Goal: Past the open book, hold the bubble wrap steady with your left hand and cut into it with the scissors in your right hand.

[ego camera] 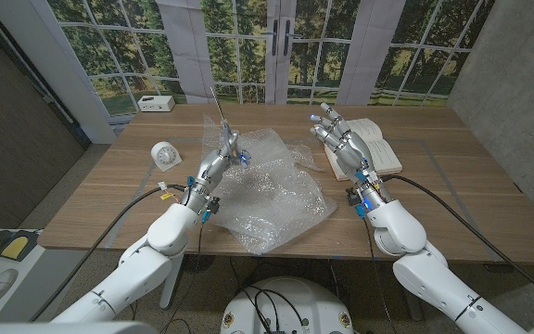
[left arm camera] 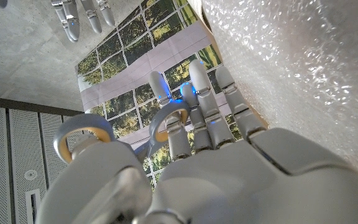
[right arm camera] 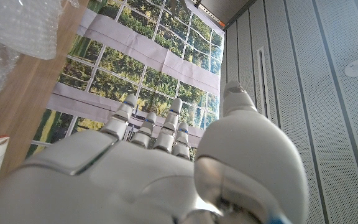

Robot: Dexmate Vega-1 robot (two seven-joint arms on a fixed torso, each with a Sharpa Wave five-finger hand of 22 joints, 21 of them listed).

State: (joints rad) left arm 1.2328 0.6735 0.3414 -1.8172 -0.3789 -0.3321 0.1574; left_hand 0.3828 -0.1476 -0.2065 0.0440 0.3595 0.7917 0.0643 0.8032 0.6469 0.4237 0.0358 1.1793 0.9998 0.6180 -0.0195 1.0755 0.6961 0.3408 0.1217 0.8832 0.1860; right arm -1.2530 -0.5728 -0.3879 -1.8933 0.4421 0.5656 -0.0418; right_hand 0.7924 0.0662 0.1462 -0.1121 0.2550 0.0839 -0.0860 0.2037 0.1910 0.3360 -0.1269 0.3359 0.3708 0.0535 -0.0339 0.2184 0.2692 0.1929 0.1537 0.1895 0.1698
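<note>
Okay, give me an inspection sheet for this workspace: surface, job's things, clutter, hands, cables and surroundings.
Surface: wooden table, tape lines on its right part.
Job's things: bubble wrap spread crumpled mid-table; open book on the right; scissors in the left hand, blades pointing up, not in the right as the task says.
Clutter: small white clock left of the wrap; white box at the far left corner.
Hands: left hand holds the scissors over the wrap, fingers through the handle loops; right hand raised over the book, fingers apart, holding nothing.
Cables: black cables along both forearms.
Surroundings: window-and-trees backdrop behind the table; concrete wall on the right.
</note>
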